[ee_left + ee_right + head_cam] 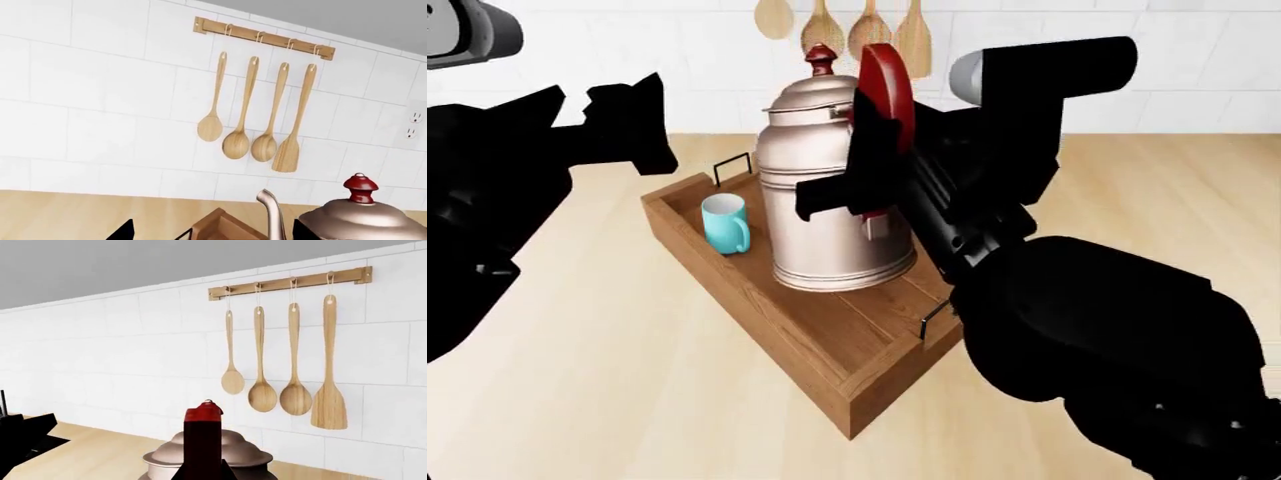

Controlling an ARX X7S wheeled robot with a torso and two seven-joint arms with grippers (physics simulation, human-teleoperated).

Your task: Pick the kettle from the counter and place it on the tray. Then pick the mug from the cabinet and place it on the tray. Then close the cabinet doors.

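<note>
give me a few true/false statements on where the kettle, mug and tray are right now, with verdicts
1. The kettle is held upright above the tray. True.
2. The mug lies tipped over on the counter. False: it stands upright on the tray, beside the kettle.
3. The right gripper is at the kettle's handle. True.
4. The left gripper holds the mug. False: it hangs clear of it.
5. Four wooden utensils hang on the wall. True.

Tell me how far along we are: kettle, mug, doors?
The mug stands in the tray, but the kettle is still held above it, so only the mug's placement looks done. The right gripper grips the kettle's red handle. The left gripper hovers beside the tray. The cabinet is out of view, so closing its doors is probably left.
</note>
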